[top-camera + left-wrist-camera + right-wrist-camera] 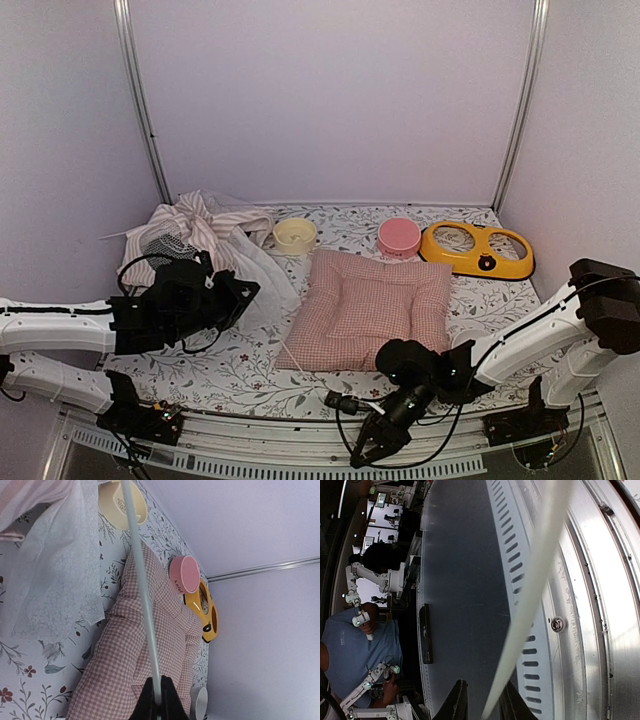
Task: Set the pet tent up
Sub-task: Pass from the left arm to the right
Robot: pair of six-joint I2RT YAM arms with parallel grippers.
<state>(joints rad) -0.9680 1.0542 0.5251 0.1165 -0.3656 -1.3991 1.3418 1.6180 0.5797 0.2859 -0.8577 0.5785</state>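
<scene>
The pet tent (200,232) lies crumpled at the back left of the table, pink-striped fabric with a black mesh patch. Its sheer white curtain (55,570) hangs beside a thin white pole (142,590). My left gripper (157,681) is shut on that pole, just right of the tent (243,290). The right gripper (367,452) hangs past the table's near edge, pointing outward and only slightly down. In the right wrist view a white pole (535,580) runs between its jaws (484,686), close to the right finger, with a gap still showing on the left.
A pink checked cushion (365,305) lies mid-table. Behind it stand a cream bowl (295,235), a pink bowl (399,237) and a yellow double feeder (478,250). A white cup (200,700) sits by the cushion. The slotted metal front rail (600,605) runs under the right gripper.
</scene>
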